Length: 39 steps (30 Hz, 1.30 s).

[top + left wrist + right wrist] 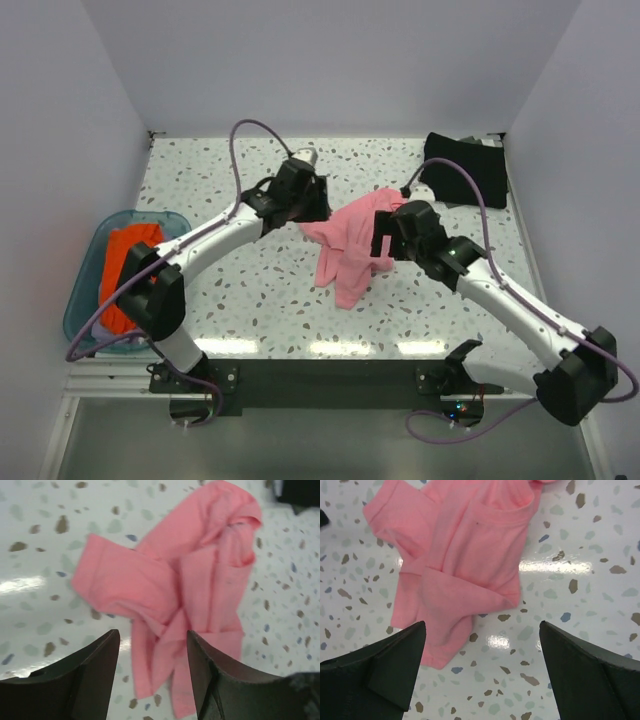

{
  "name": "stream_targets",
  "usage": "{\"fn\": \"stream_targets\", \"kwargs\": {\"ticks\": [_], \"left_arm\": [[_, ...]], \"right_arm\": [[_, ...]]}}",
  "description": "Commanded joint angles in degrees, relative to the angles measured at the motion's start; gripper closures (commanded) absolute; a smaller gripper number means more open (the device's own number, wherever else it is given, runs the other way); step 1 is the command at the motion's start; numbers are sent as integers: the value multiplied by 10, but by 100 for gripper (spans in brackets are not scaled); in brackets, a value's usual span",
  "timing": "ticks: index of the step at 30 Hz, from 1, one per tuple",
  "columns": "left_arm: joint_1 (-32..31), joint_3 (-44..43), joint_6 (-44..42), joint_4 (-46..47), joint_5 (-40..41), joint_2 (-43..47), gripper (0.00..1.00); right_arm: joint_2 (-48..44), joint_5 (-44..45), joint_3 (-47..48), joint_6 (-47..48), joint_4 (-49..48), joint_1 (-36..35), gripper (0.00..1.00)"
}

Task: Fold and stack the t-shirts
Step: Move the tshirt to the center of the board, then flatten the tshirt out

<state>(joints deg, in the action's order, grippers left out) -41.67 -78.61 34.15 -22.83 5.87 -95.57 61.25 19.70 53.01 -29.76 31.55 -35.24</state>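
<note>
Pink t-shirt (348,245): crumpled and unfolded on the speckled surface (250,290), near its middle, with sleeves and hem bunched over one another.
Black t-shirt (465,168): folded flat at the far right corner of the surface, well apart from the pink one.
Left tool (320,205): held just beside the left edge of the pink t-shirt. Its fingers are spread a moderate way apart and nothing is gripped.
Left wrist view: the pink t-shirt (175,590) is seen ahead of the left tool (152,640), and its lower folds run down into the gap between the two dark fingers (85,680). Whether cloth is touched cannot be told.
Right tool (385,243): held at the right side of the pink t-shirt, over its edge. It is spread wide and holds nothing.
Right wrist view: the pink t-shirt (460,555) lies ahead of the right tool (482,630) and toward its left-hand finger (385,675). Bare surface shows beside the other finger.
Shirt relative to tools: flanked — one tool on each side, both pointed inward at it.
Blue tub (85,275): set at the left edge of the surface with orange cloth (125,262) in it, well apart from both t-shirts.
</note>
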Motion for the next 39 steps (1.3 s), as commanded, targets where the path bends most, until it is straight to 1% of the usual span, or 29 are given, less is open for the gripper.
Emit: {"fn": "stream_targets", "kwargs": {"ticks": [1, 2, 3, 4, 5, 6, 7, 10, 12, 14, 16, 19, 23, 26, 29, 30, 31, 33, 35, 36, 37, 39], "left_arm": [[83, 46, 34, 31, 20, 4, 40], [94, 48, 35, 32, 13, -7, 43], [112, 48, 34, 35, 10, -19, 43], [118, 45, 35, 37, 9, -46, 44], [121, 43, 33, 41, 6, -59, 44], [125, 33, 29, 46, 5, -86, 44], [126, 25, 29, 45, 5, -101, 44], [128, -8, 27, 40, 6, -151, 44], [129, -29, 25, 39, 5, -181, 44], [130, -42, 26, 38, 5, -197, 44], [131, -52, 27, 43, 2, -212, 44], [131, -58, 27, 46, 4, -224, 44], [131, -65, 26, 45, 4, -236, 50], [131, -66, 26, 45, 1, -244, 55], [131, -66, 25, 46, -5, -250, 60], [131, -66, 25, 47, -7, -250, 62], [131, -66, 25, 46, -9, -250, 64], [131, -66, 22, 48, -9, -248, 69], [131, -66, 18, 49, -11, -245, 77], [132, -66, 16, 46, -9, -241, 80], [135, -66, 15, 44, -5, -239, 88], [142, -64, 19, 37, -2, -224, 96]], "right_arm": [[68, -62, 8, 11, -52, -2, 1], [83, -67, 6, 8, -60, -6, 1], [95, -67, 3, 6, -68, -9, 1], [121, -70, -1, 4, -89, -12, 2], [132, -70, -5, 1, -97, -19, 2], [145, -70, -6, 0, -104, -23, 4], [164, -69, -5, -2, -117, -27, 5], [191, -58, 7, -7, -122, -54, 8], [208, -28, 18, -11, -116, -81, 10], [214, 7, 23, -16, -118, -98, 13], [218, 22, 27, -19, -120, -107, 17], [232, 50, 43, -17, -116, -115, 19], [260, 78, 71, -7, -105, -119, 26], [278, 104, 86, 0, -98, -120, 29], [302, 121, 97, 2, -91, -120, 36], [308, 122, 100, 2, -87, -120, 41], [315, 119, 97, 2, -89, -119, 43], [321, 111, 96, 2, -91, -120, 46], [331, 112, 98, 3, -85, -118, 53], [332, 118, 98, 3, -79, -119, 57], [328, 123, 99, 3, -76, -115, 68], [317, 119, 97, 4, -73, -106, 79]]}}
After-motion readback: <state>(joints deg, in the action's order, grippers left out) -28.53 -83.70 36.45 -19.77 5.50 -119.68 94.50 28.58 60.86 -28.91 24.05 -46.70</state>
